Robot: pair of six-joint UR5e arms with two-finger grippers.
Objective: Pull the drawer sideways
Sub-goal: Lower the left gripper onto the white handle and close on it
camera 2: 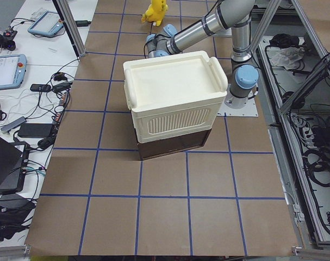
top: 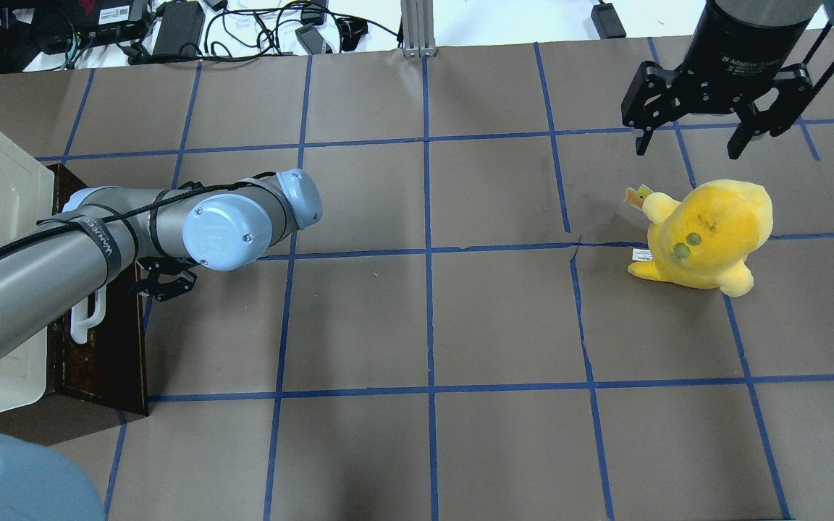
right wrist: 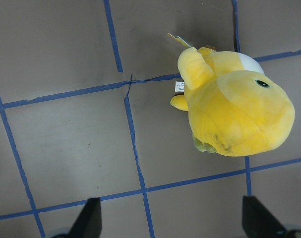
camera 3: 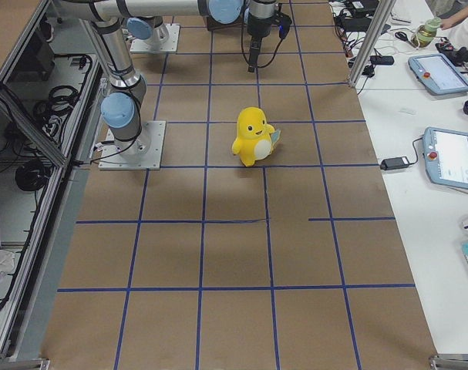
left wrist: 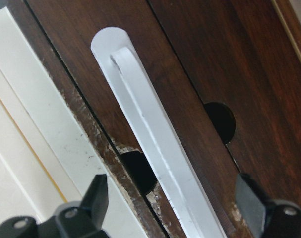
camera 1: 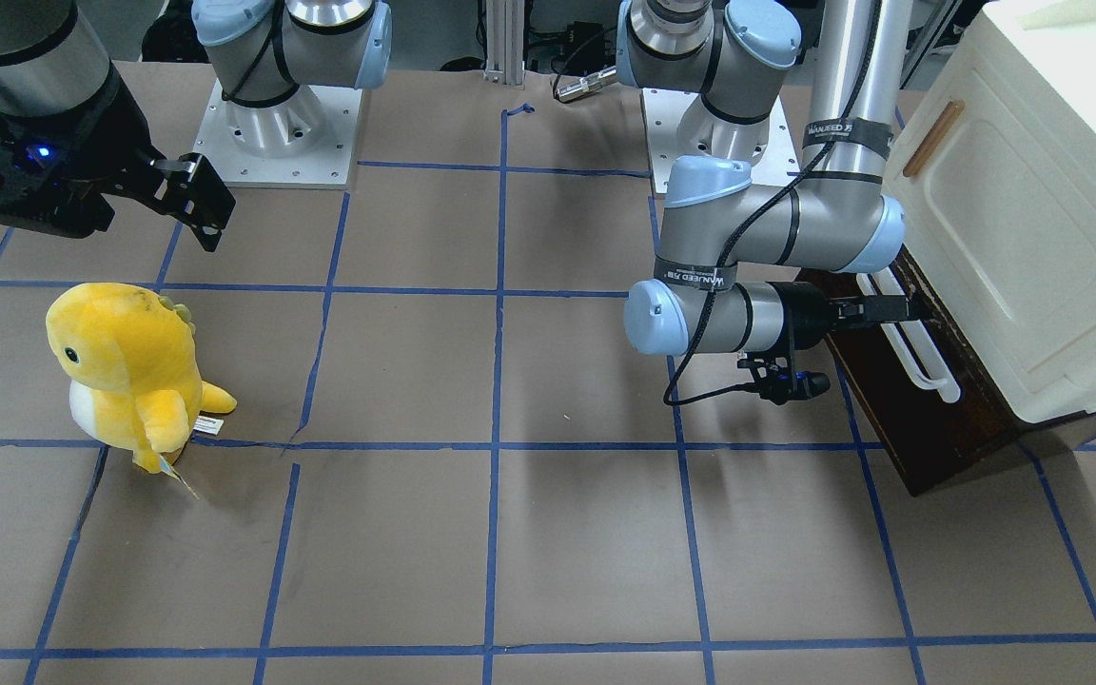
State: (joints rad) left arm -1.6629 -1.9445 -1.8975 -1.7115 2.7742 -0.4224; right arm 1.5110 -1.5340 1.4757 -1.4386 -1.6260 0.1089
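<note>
The drawer [camera 1: 933, 419] has a dark brown wooden front and a long white bar handle [camera 1: 908, 342]. It sits at the foot of the cream cabinet [camera 1: 1033, 200]. My left gripper [camera 1: 898, 307] is level with the handle at its far end. In the left wrist view the gripper [left wrist: 172, 198] is open, its fingertips [left wrist: 96, 194] on either side of the handle [left wrist: 150, 134], not closed on it. From overhead the arm hides part of that gripper; the drawer front [top: 102, 354] shows. My right gripper [top: 706, 137] is open and empty, high above the table.
A yellow plush toy [camera 1: 129, 366] stands on the brown paper-covered table near my right gripper, and shows below it in the right wrist view [right wrist: 234, 109]. The cabinet has a panelled door with a small wooden handle [camera 1: 933, 138]. Blue tape lines grid the table.
</note>
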